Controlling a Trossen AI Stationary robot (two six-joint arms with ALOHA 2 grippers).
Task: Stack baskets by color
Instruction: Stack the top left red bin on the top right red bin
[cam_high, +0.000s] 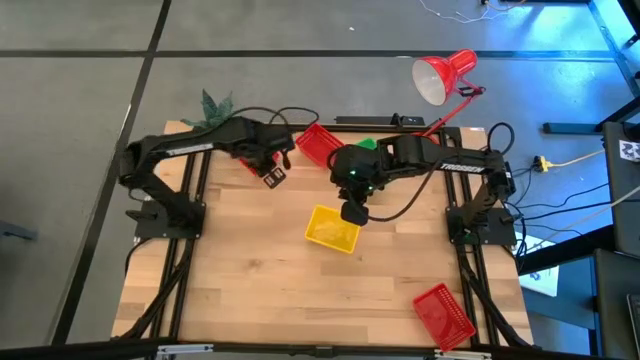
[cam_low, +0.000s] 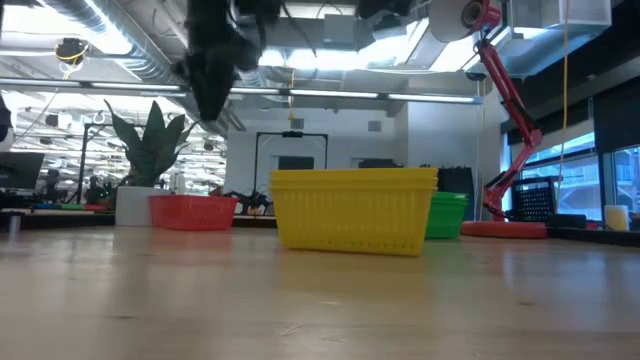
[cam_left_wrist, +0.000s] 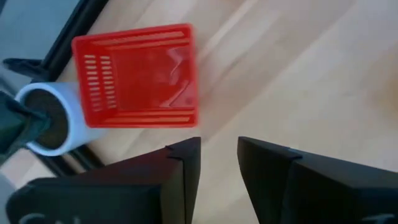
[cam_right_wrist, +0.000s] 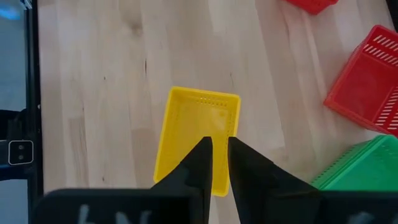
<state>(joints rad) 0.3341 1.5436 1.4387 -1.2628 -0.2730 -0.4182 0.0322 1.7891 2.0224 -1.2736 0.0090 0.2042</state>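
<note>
A yellow basket (cam_high: 332, 228) (cam_low: 352, 210) rests on its bottom at the table's middle. My right gripper (cam_high: 352, 213) (cam_right_wrist: 219, 152) hangs above its far end, clear of it, with a narrow gap between the fingers. At the far edge sit a red basket (cam_high: 318, 143) (cam_right_wrist: 367, 81) and a green basket (cam_high: 365, 145) (cam_right_wrist: 360, 165). Another red basket (cam_left_wrist: 134, 78) lies at the far left, partly under my left arm. My left gripper (cam_high: 274, 177) (cam_left_wrist: 217, 165) hovers open over bare wood beside it. A third red basket (cam_high: 443, 315) lies at the near right.
A potted plant in a white pot (cam_left_wrist: 50, 118) (cam_high: 212, 104) stands at the far left corner, right beside the red basket. A red desk lamp (cam_high: 445, 78) rises beyond the far right edge. Bare wood spreads across the near left of the table (cam_high: 230, 290).
</note>
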